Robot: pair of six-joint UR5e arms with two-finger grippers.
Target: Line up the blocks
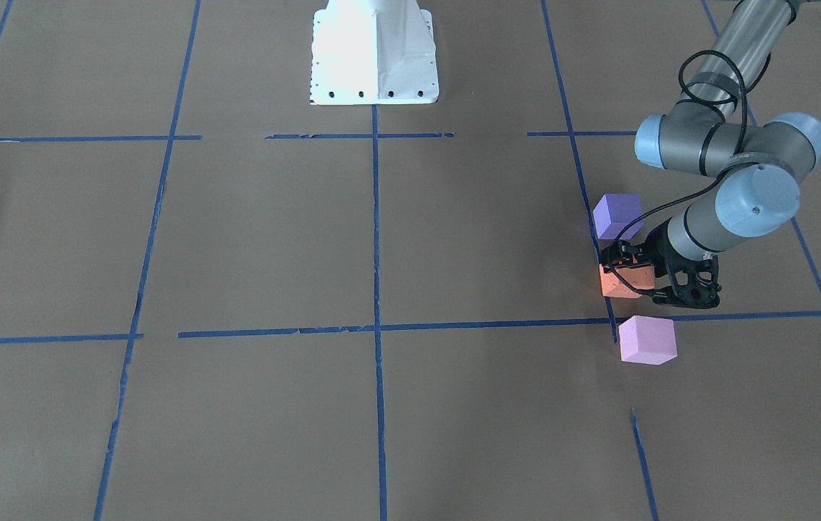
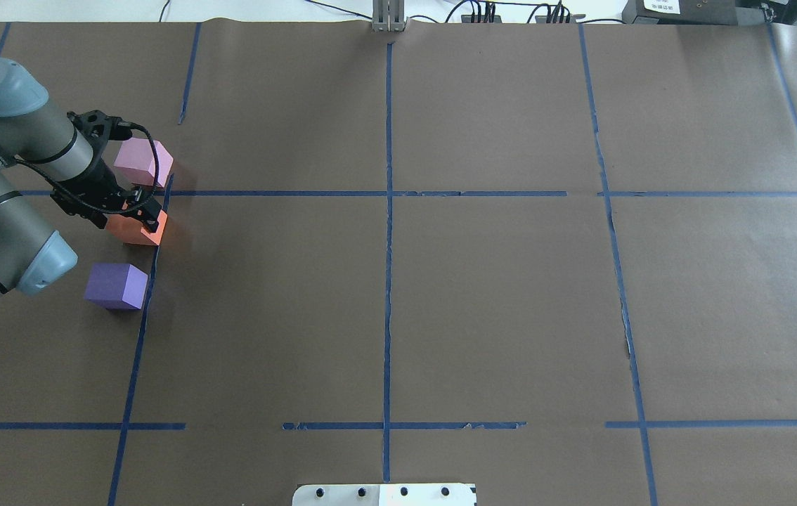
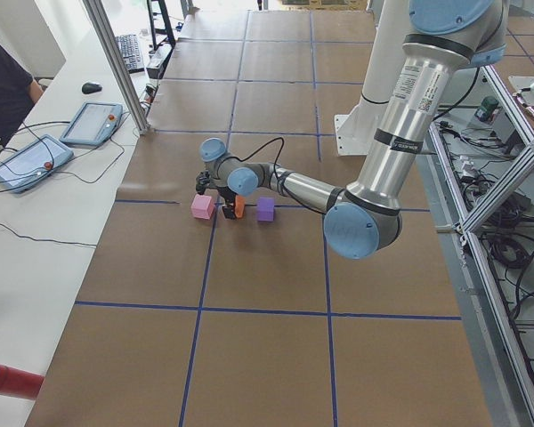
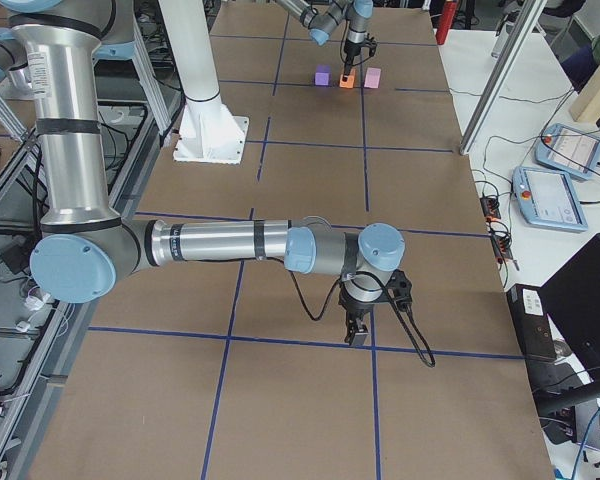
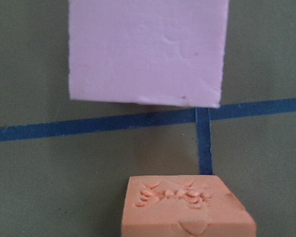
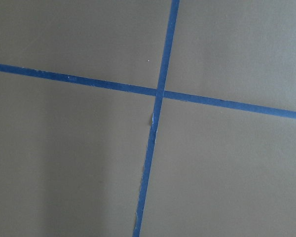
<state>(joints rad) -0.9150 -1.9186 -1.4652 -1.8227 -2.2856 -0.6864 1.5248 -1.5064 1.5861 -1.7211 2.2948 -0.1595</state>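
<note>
Three blocks stand in a rough row along a blue tape line on the robot's left side. The orange block (image 1: 620,284) (image 2: 133,230) is in the middle, the dark purple block (image 1: 617,215) (image 2: 116,286) nearer the robot, the light pink block (image 1: 646,339) (image 2: 142,161) farther out. My left gripper (image 1: 631,275) (image 2: 138,214) reaches down with its fingers on either side of the orange block and is open. The left wrist view shows the orange block (image 5: 187,212) close below and the pink block (image 5: 145,49) ahead. My right gripper (image 4: 358,335) hangs over bare table far from the blocks; I cannot tell whether it is open or shut.
Brown paper with a blue tape grid (image 2: 388,193) covers the table. The white robot base (image 1: 374,54) stands at the robot's edge. Tablets and cables (image 3: 89,124) lie beyond the far edge, where an operator sits.
</note>
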